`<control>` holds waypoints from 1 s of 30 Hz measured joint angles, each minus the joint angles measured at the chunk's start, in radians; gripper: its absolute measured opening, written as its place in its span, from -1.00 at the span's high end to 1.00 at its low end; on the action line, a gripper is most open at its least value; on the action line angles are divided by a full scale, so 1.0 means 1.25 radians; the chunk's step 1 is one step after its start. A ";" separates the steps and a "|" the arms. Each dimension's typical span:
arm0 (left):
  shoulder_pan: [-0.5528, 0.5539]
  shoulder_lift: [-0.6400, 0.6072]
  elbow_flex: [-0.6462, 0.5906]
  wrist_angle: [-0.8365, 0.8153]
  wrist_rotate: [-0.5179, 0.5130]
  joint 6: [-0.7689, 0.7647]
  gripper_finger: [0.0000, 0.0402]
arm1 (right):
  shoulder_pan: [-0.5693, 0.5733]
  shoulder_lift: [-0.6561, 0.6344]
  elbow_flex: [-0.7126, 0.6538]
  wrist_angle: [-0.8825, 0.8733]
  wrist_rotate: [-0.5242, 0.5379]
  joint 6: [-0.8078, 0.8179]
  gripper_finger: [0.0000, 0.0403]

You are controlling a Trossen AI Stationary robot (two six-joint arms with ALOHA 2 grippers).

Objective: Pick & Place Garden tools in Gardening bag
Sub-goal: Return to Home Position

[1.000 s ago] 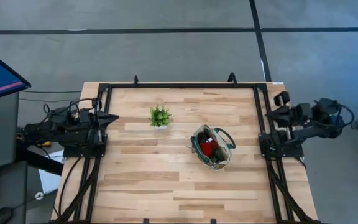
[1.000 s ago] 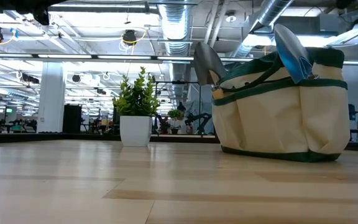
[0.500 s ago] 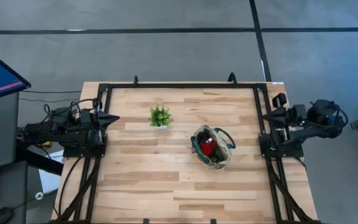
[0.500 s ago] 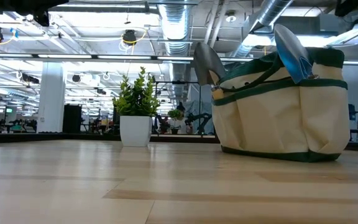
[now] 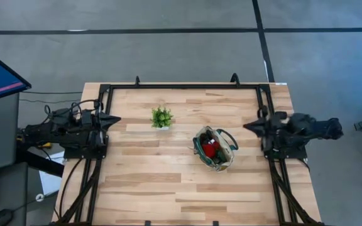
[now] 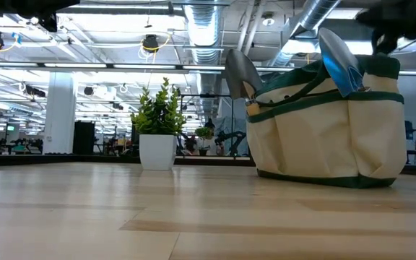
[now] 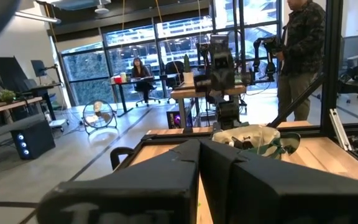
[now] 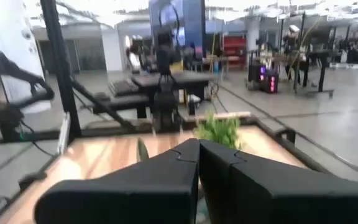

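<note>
The beige gardening bag with green trim stands on its base right of the table's middle. The garden tools stick out of it: a red-and-black piece and two silver trowel blades. My left gripper waits shut at the table's left edge, pointing level toward the bag. My right gripper is shut too. It hovers over the right edge, right of the bag, and points level toward the table's left. Neither holds anything.
A small green potted plant stands left of the bag, toward the far edge. A black frame runs along the far and side edges. The near half of the wooden table is bare. A person stands beyond the right edge.
My right arm has unfolded and come down. Its shut gripper has moved a little further in over the table's right edge, toward the bag, and now points level. The bag, the tools and my left arm have kept still.
</note>
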 joint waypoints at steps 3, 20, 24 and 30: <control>0.000 0.000 0.000 -0.003 0.000 0.000 0.99 | 0.000 0.000 -0.053 0.024 -0.001 0.007 1.00; 0.000 0.000 0.000 -0.007 0.000 -0.023 0.99 | 0.001 0.000 -0.219 0.152 -0.151 0.004 1.00; 0.000 0.000 0.000 -0.009 0.000 -0.024 0.99 | 0.001 0.001 -0.219 0.140 -0.216 -0.003 1.00; 0.000 0.000 0.000 -0.009 0.000 -0.024 0.99 | 0.001 0.001 -0.219 0.138 -0.240 -0.016 1.00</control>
